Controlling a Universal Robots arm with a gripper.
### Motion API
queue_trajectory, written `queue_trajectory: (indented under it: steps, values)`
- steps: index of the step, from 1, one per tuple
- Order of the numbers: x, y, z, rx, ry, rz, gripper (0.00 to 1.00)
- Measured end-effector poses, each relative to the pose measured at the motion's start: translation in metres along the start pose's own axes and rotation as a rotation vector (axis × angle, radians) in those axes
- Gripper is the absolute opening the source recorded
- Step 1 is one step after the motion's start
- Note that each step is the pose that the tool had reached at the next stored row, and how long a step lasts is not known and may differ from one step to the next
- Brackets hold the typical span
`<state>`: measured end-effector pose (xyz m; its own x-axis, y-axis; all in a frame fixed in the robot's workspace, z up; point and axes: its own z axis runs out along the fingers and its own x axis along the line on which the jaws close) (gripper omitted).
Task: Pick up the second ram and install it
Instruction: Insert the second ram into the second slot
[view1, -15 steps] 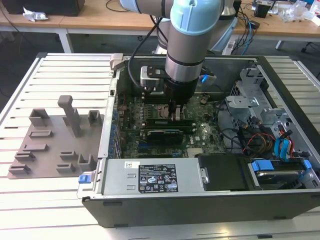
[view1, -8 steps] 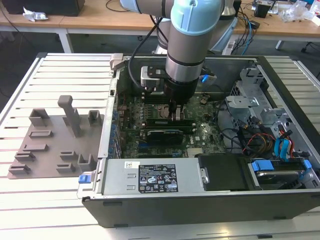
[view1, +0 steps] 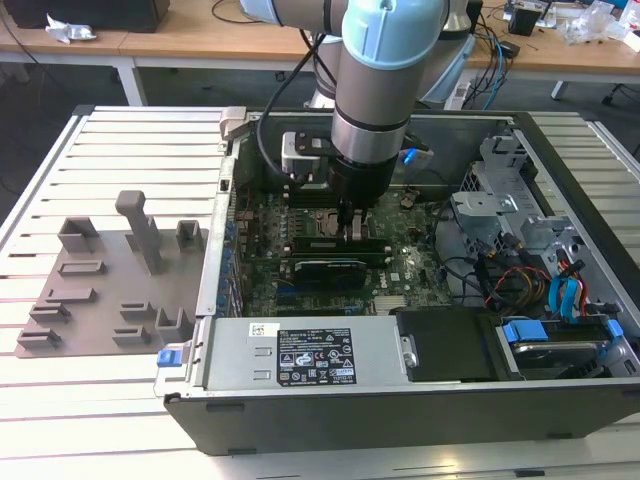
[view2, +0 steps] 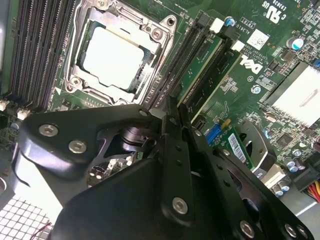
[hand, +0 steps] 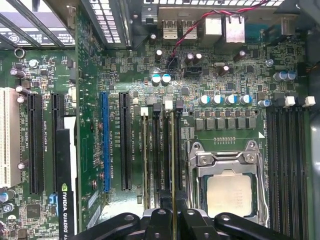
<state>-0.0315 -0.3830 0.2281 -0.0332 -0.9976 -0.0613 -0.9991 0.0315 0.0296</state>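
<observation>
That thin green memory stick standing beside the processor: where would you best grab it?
Pinch the second ram along its long upper edge, fingers on its two flat faces, coming straight down from above. It stands on edge in a narrow slot with neighbours close beside it, so only the top is free. The gripper sits that way.

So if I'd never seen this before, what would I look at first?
Probably the big grey-and-blue robot arm reaching down into the open black computer case in the exterior view. Its black end effector sits over the green motherboard, pinching a long, thin green memory stick that stands in the slots beside the shiny square silver processor. On the exterior view's left lies a grey plastic holder tray.
</observation>
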Motion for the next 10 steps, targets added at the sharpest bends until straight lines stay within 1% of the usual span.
queue_trajectory:
  steps: [3,8,10]
  values:
    - [0.0001,0.0,0.0001,-0.0005,0.0001,-0.009,0.13]
    - [0.0004,-0.0001,0.0032,-0.0008,0.0005,-0.012,0.13]
    - [0.0002,-0.0001,0.0024,-0.0005,-0.0003,-0.014,0.13]
